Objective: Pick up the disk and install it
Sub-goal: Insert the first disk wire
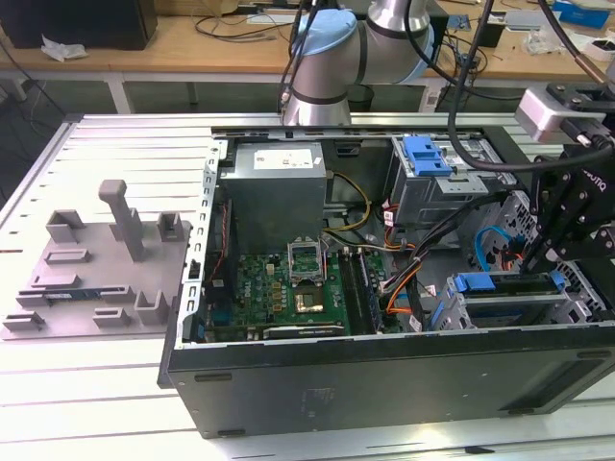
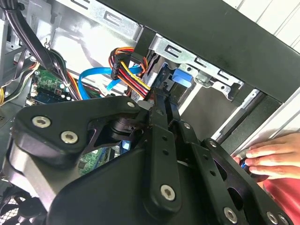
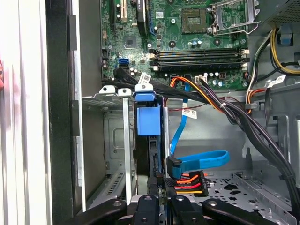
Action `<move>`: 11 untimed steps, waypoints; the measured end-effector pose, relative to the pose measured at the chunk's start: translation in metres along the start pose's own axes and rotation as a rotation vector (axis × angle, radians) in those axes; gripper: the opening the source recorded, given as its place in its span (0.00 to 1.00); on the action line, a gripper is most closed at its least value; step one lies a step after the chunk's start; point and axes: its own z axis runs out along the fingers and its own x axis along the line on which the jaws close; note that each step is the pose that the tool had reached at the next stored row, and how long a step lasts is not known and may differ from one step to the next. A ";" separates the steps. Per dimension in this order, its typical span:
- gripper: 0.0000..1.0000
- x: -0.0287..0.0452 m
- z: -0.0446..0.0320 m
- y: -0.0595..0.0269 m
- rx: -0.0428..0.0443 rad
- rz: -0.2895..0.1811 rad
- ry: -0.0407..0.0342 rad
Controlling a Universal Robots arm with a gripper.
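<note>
The disk (image 1: pixel 509 285) stands on edge in the metal drive bay at the corner of the open computer case, on the exterior view's right. Its blue carrier tab (image 3: pixel 149 119) faces the first wrist view, seated between the bay's rails. The same blue carrier (image 2: pixel 180 77) shows just beyond my fingertips in the second wrist view. My gripper (image 1: pixel 543 264) hangs right over the bay. The gripper (image 3: pixel 155 140) is shut, its narrow black fingers (image 2: pixel 157 122) lying together with their tips against the carrier's end. Whether they pinch any part of it is hidden.
SATA and power cables (image 3: pixel 197 161) loop beside the bay. The motherboard (image 1: pixel 288 288) and grey power-supply box (image 1: pixel 279 182) fill the case's other side, and a second blue carrier (image 1: pixel 428 154) sits in the far cage. A hand (image 2: pixel 272 157) shows beyond the case edge. A grey fixture (image 1: pixel 96 269) lies outside.
</note>
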 end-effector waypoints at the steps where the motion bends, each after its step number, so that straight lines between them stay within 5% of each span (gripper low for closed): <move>1: 0.17 0.0000 0.0001 0.0000 0.0000 0.000 0.0001; 11: 0.17 -0.0001 0.0020 -0.0006 0.0007 -0.001 -0.0001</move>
